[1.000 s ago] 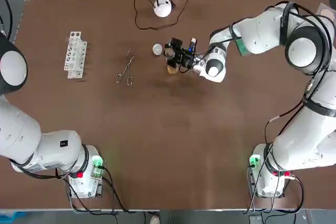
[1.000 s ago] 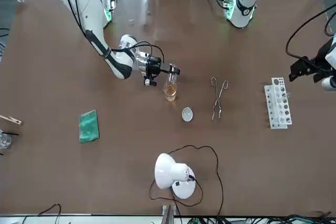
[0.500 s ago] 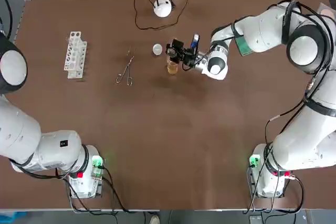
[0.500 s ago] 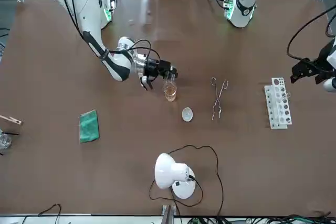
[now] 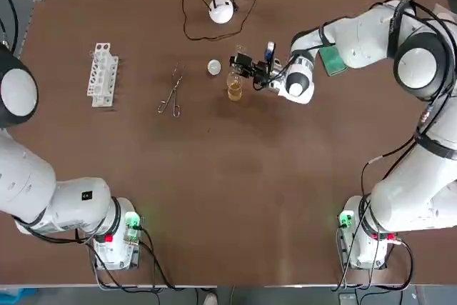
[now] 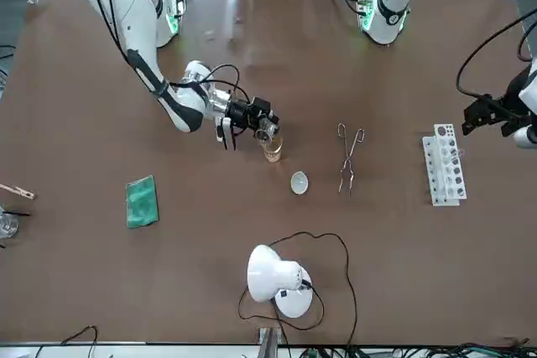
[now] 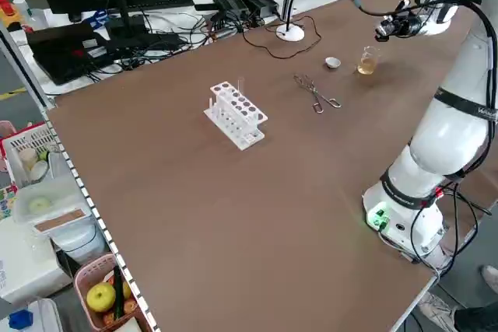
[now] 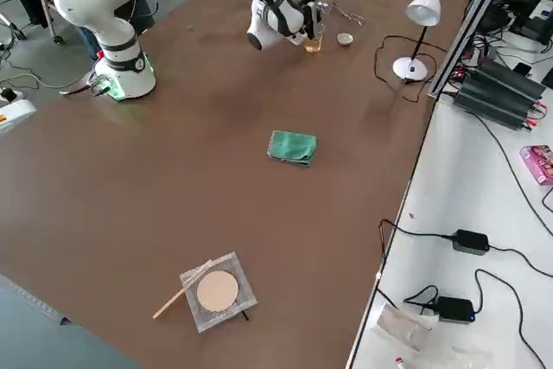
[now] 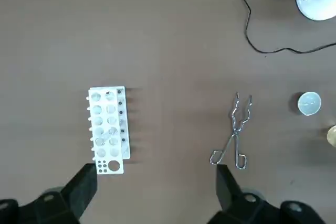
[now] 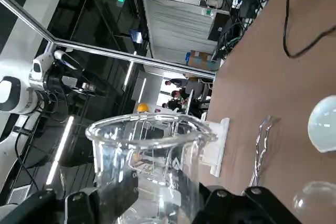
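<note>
The table (image 5: 228, 176) carries the same layout as one second ago; only the right arm has changed.

Right arm: reaches across to the far middle of the table. Over the last second its wrist has rolled and drawn slightly back toward the far right, uncovering more of the green cloth (image 5: 331, 59).

Left arm: parked at the robot's left edge, unchanged. The left claw (image 9: 153, 184) hangs with its fingers wide apart above the tube rack (image 5: 102, 74).

The lamp (image 5: 220, 11), rack and tongs (image 5: 171, 94) are unmoved.

Right claw (image 6: 263, 125): closed on a clear glass beaker (image 10: 152, 161), which looks empty and is tipped well over. It sits just above and beside the amber beaker (image 6: 273, 151), which stands upright on the table between the tongs and the cloth. Whether the two glasses touch cannot be told.

The small white dish (image 5: 214, 67) lies just beside the amber beaker, unchanged.
</note>
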